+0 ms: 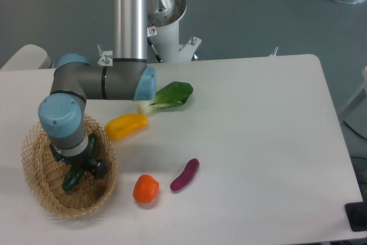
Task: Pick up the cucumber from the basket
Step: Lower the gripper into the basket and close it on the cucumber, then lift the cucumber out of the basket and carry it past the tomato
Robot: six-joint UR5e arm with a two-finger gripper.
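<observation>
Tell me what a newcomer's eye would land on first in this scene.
The grey and blue robot arm dominates, reaching down from the upper left into the wicker basket at the table's left edge, where its gripper sits over the dark green cucumber. Next come the bright vegetables on the white table: a yellow pepper beside the basket, an orange one nearer the front, a purple eggplant and a leafy bok choy.

Single high frontal view, angled down
</observation>
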